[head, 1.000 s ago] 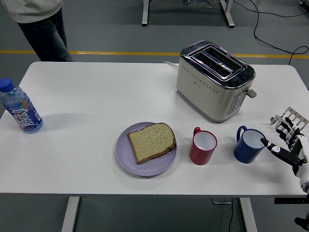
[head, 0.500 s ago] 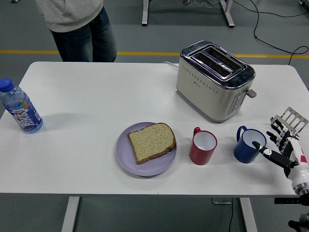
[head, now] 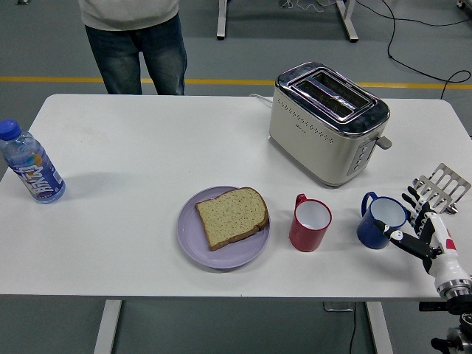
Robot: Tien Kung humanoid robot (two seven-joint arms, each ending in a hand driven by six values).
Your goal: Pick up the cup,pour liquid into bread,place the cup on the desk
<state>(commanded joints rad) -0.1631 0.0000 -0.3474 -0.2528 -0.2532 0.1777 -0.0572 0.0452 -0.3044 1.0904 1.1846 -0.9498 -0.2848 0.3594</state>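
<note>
The step in hand is judged to be the approach for the pick-up; no cup is lifted. The right hand [head: 420, 228] sits at the lower right of the frame, fingers spread and holding nothing, its thumb tip at the near right side of the blue cup [head: 380, 221]; contact cannot be confirmed. The blue cup stands upright, handle toward the upper left, just right of the red cup [head: 310, 223]. The bread [head: 231, 216] lies on the purple plate [head: 193, 243] at lower centre, left of both cups. A toaster [head: 329, 121] stands behind them. The next move calls for closing the fingers round the blue cup's body before lifting and carrying it leftward past the red cup. The left hand is not in view.
</note>
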